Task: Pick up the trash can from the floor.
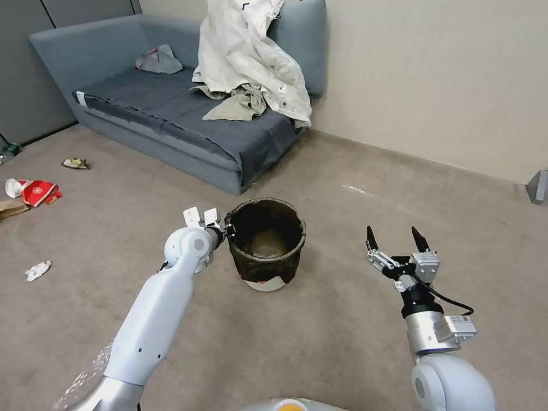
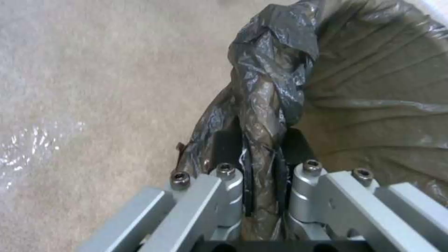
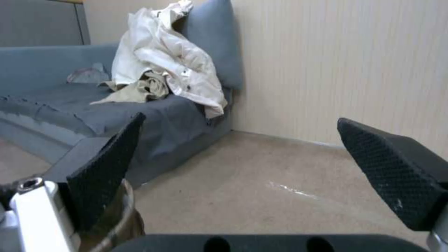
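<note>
We find the trash can (image 1: 266,245) standing upright on the floor (image 1: 331,331), in front of the sofa (image 1: 171,108) and near its front corner. Our left hand (image 1: 228,229) sits at the can's left rim, clamped on the bag-covered edge. Our right hand (image 1: 397,240) hangs well apart to the can's right, fingers spread. A jacket (image 1: 251,57) lies on the sofa against the rear cushion. Litter (image 1: 35,191) lies on the floor at far left.
</note>
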